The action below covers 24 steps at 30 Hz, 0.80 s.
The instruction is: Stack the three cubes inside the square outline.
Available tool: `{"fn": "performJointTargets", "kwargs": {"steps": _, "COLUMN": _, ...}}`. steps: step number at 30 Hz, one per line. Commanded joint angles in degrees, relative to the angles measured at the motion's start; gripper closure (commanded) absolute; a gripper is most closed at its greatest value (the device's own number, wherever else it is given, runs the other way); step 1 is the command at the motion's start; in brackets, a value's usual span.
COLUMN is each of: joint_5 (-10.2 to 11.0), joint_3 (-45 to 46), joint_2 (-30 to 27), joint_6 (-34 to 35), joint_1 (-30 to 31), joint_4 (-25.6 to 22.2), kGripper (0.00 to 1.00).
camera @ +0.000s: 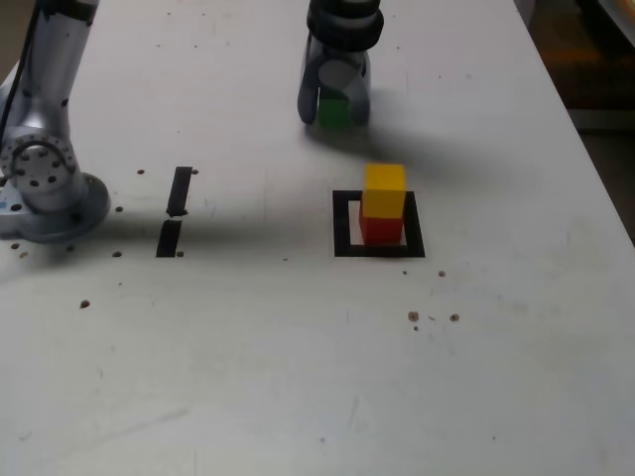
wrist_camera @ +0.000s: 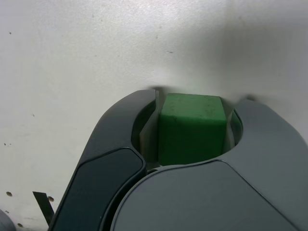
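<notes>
A yellow cube [camera: 384, 189] sits on top of a red cube [camera: 381, 228], and both stand inside the black square outline [camera: 344, 226] on the white table. Behind that stack, farther from the camera in the exterior view, my gripper [camera: 334, 111] is down at the table, shut on the green cube [camera: 333, 111]. In the wrist view the green cube [wrist_camera: 191, 127] fills the space between the two dark fingers [wrist_camera: 127, 139], with my gripper [wrist_camera: 192, 108] pressed against both of its sides.
The arm's grey base [camera: 45, 188] stands at the exterior view's left. Two short black tape strips [camera: 176, 210] lie between it and the outline. The table's edge runs along the exterior view's right, with dark floor beyond. Small dark specks dot the tabletop.
</notes>
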State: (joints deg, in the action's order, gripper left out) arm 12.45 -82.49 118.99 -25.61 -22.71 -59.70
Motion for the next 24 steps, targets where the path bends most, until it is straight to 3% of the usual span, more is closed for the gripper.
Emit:
{"fn": "performJointTargets", "kwargs": {"steps": 1, "joint_5": -0.1, "joint_3": -0.4, "joint_2": -0.2, "joint_6": 0.1, "joint_1": -0.1, "joint_4": -0.2, "kGripper": 0.84}}
{"fn": "performJointTargets", "kwargs": {"steps": 8, "joint_5": -0.1, "joint_3": -0.9, "joint_2": -5.0, "joint_6": 0.9, "joint_1": 1.4, "joint_4": -5.4, "kGripper": 0.90}}
{"fn": "performJointTargets", "kwargs": {"steps": 12, "joint_5": 0.3, "joint_3": -3.6, "joint_2": -11.4, "joint_6": 2.7, "joint_1": 5.7, "joint_4": -14.2, "kGripper": 0.90}}
{"fn": "performJointTargets", "kwargs": {"steps": 16, "joint_5": 0.3, "joint_3": -8.6, "joint_2": -18.8, "joint_6": 8.3, "joint_1": 14.1, "joint_4": -24.9, "kGripper": 0.90}}
{"fn": "performJointTargets", "kwargs": {"steps": 19, "joint_5": -1.0, "joint_3": -11.5, "joint_2": -21.6, "joint_6": 16.0, "joint_1": 22.0, "joint_4": -30.8, "kGripper": 0.90}}
{"fn": "performJointTargets", "kwargs": {"steps": 24, "joint_5": -4.6, "joint_3": -11.3, "joint_2": -20.3, "joint_6": 26.6, "joint_1": 30.9, "joint_4": -32.8, "kGripper": 0.90}}
